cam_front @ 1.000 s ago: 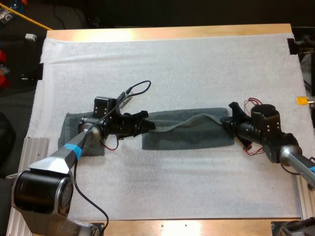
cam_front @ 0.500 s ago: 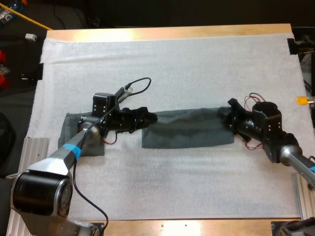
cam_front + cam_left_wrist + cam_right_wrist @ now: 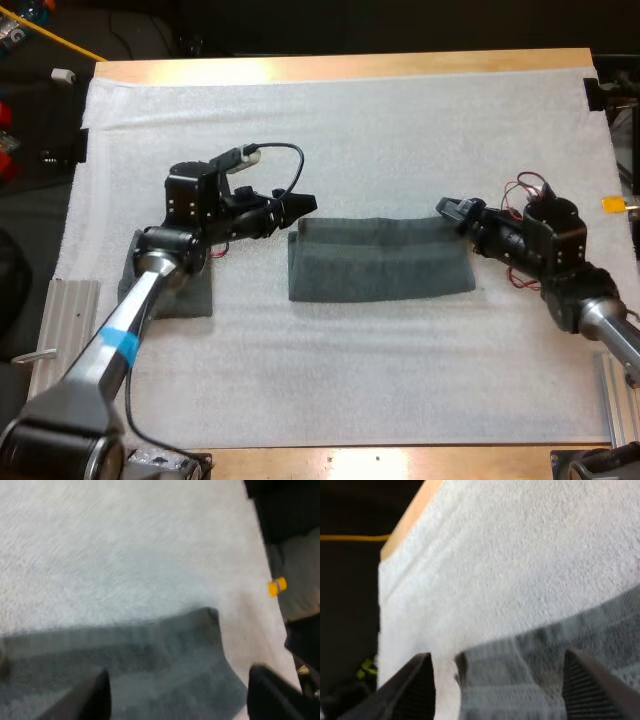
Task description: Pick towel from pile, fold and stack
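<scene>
A: Largest first. Wooden worktop (image 3: 340,66), with a white mat (image 3: 400,130) over nearly all of it.

B: Noted. Cloth?

A: Folded towel (image 3: 380,262), dark grey-green, a long flat rectangle mid-mat with its long side running left to right. There is a doubled band along its far edge. Second towel (image 3: 195,298) lies flat near the mat's left edge, partly under the left arm and well apart from the first.

B: The arms?

A: High view: left tool (image 3: 302,205) is at the folded towel's far left corner, right tool (image 3: 448,208) at its far right corner. They point at each other along the cloth's length. From above I cannot tell whether either tip touches the cloth.

B: Do the wrist views settle the grip?

A: They give what the high view does not. Left wrist view: fingers (image 3: 92,697) of the left tool are spread wide with nothing between them. The folded towel (image 3: 150,650) lies flat ahead, with its end corner and bare mat beyond. Right wrist view: fingers (image 3: 417,685) of the right tool are likewise wide apart and empty, with the towel's end and bare mat ahead.

B: So neither grips.

A: Both spread, both empty. The doubled band reads plainer in the left wrist view. The second towel's place comes from the high view.
</scene>
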Robot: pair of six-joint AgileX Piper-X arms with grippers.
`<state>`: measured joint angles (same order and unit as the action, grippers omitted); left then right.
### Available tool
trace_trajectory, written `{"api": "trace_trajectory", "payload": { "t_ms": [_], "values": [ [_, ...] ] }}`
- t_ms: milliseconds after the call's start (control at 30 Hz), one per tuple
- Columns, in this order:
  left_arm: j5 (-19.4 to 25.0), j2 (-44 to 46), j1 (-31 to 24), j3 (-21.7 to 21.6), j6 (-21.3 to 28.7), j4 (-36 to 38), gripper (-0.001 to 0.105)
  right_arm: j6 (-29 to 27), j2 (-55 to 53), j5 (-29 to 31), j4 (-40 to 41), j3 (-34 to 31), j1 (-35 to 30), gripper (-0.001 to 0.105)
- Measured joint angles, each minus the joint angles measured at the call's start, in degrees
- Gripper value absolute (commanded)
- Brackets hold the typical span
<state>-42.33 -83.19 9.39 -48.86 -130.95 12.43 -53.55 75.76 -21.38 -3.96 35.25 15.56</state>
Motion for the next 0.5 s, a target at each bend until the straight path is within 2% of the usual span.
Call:
{"api": "trace_trajectory", "payload": {
  "t_ms": [100,233,500],
  "values": [
    [1.64,4.19,0.0,0.03,2.89,3.99,0.068,-5.7,-2.74,0.0,8.59,2.23,0.0,0.055],
    [4.58,9.89,0.0,0.03,7.63,11.16,0.068,-12.56,-5.77,0.57,19.7,5.31,0.0,0.055],
    [6.99,20.29,0.0,0.03,14.98,24.09,0.068,-25.38,-8.74,4.72,38.37,11.62,0.0,0.055]
  ]
}}
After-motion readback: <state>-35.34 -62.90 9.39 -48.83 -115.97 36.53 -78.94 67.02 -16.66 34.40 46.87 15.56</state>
